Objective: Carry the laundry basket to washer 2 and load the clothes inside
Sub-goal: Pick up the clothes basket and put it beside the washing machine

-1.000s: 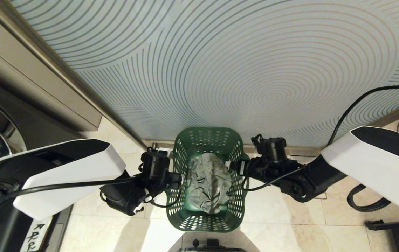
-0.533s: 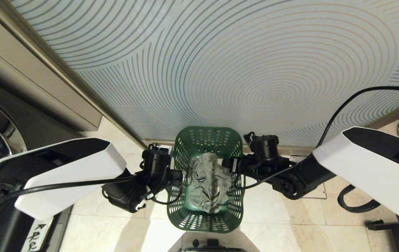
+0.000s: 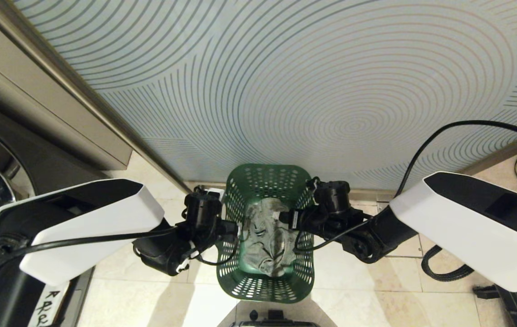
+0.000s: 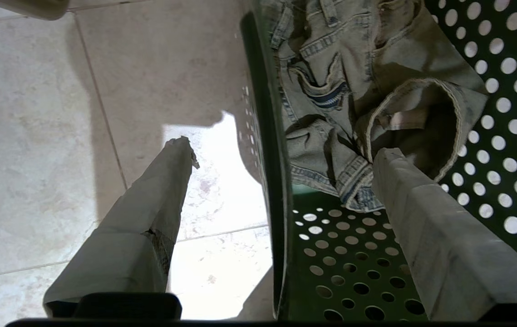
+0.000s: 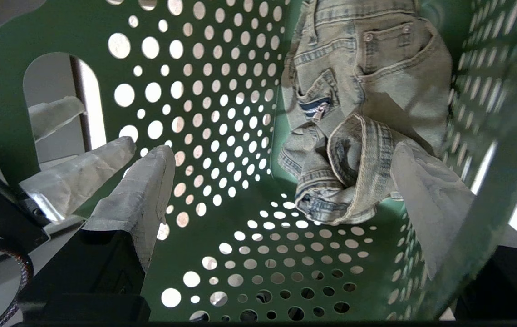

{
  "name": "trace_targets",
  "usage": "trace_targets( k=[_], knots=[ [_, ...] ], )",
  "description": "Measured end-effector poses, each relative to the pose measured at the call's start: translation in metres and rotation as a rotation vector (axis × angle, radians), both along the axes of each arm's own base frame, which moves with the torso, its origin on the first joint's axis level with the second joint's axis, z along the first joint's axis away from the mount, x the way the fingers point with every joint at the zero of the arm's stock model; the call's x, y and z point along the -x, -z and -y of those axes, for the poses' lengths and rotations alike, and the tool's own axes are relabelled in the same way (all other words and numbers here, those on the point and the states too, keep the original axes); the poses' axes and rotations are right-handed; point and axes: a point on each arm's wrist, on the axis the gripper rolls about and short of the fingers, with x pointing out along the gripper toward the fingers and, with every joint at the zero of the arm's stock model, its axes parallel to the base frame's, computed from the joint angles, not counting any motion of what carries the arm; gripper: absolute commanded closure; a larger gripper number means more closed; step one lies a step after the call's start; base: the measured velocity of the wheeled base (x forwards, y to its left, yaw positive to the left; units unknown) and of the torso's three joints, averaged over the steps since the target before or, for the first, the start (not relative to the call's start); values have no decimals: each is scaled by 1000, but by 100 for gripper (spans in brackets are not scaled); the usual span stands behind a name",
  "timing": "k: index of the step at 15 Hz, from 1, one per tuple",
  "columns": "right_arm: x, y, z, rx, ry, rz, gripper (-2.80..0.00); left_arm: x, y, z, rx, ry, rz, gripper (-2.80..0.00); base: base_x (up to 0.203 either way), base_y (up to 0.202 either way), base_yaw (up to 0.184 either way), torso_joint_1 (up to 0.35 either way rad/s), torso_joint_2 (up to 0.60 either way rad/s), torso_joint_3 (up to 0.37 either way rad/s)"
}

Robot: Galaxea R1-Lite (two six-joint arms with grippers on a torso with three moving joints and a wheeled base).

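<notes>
Left gripper spread wide, straddling the laundry basket wall; right gripper agape inside, holding nothing.

— Can you read anything from where you stand?

— Only handwriting on a white strip low at my left side, below my left arm. I make out dark letters, something like "AR" above "RE", but the strip is cut off and I cannot tell the whole word.
</notes>
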Motion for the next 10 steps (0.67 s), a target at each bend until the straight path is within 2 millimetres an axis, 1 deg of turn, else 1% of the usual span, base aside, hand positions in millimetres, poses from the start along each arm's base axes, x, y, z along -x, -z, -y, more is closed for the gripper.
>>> trace_targets(
  k=[5,10],
  knots=[
    [-2,7,-1,-12,1,47,-280,0,2,1,3,6,-4,-280,0,0,0,0,0,0],
    [3,17,-5,3,-9,20,-280,0,2,1,4,7,-2,-280,0,0,0,0,0,0]
  ],
)
